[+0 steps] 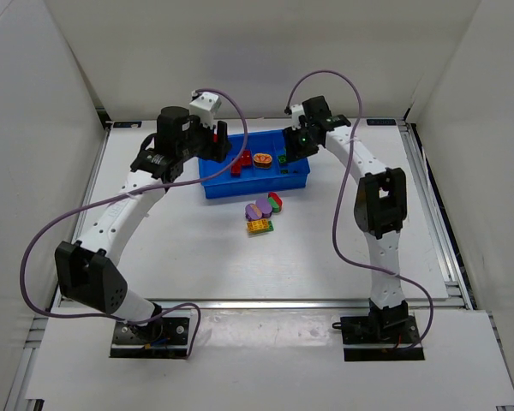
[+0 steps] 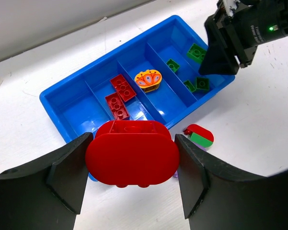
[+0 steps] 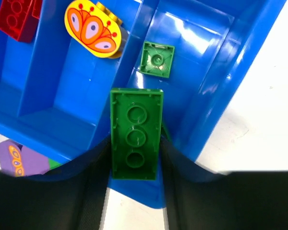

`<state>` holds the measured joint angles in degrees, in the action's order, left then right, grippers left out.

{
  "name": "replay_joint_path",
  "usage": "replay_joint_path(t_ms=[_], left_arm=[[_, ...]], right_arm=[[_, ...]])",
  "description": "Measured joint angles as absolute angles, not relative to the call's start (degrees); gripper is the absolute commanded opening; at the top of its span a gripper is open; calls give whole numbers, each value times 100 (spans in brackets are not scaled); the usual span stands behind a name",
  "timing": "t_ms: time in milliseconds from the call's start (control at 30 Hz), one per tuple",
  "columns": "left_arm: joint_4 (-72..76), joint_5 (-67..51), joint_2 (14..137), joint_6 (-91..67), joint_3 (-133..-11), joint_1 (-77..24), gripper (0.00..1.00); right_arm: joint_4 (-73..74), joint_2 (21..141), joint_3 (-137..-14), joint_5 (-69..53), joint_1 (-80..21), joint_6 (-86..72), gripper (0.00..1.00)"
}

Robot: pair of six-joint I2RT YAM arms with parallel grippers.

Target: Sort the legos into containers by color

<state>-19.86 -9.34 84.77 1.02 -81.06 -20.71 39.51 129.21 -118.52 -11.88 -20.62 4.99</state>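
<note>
My left gripper [image 2: 133,158] is shut on a red oval lego [image 2: 132,151], held over the near left corner of the blue tray [image 2: 74,108]. My right gripper [image 3: 134,160] is letting go of a green rectangular lego [image 3: 136,134], underside up, over the tray's [image 3: 216,57] rightmost container. That container holds a green square brick [image 3: 156,59] and other green ones [image 2: 198,51]. Two red bricks [image 2: 120,96] lie in the second container and a yellow-orange oval [image 2: 148,79] in the third. The leftmost container is bare.
In front of the tray [image 1: 218,190], loose legos lie on the white table: a purple oval [image 1: 257,208], a red-and-green oval [image 1: 275,201] and a yellow brick [image 1: 259,225]. The right arm's wrist [image 2: 240,33] hangs over the tray's right end. White walls ring the table.
</note>
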Motion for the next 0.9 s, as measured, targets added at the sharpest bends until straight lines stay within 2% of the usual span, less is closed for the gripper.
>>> replay_joint_path(t_ms=[133, 200, 567, 900], left_arm=[[-1975, -1009, 8510, 99, -8108, -2056, 41], [-1988, -1035, 8584, 99, -8141, -2045, 41], [-2025, -1284, 9504, 93, -8744, -1953, 40], [-2104, -1356, 11225, -80, -9751, -1949, 41]], right_arm=[[3896, 12958, -11874, -1039, -2161, 550, 66], [3892, 12984, -11876, -978, -2209, 593, 70], [3881, 12860, -11786, -648, -2285, 690, 71], [3924, 11063, -10875, -508, -1979, 934, 72]])
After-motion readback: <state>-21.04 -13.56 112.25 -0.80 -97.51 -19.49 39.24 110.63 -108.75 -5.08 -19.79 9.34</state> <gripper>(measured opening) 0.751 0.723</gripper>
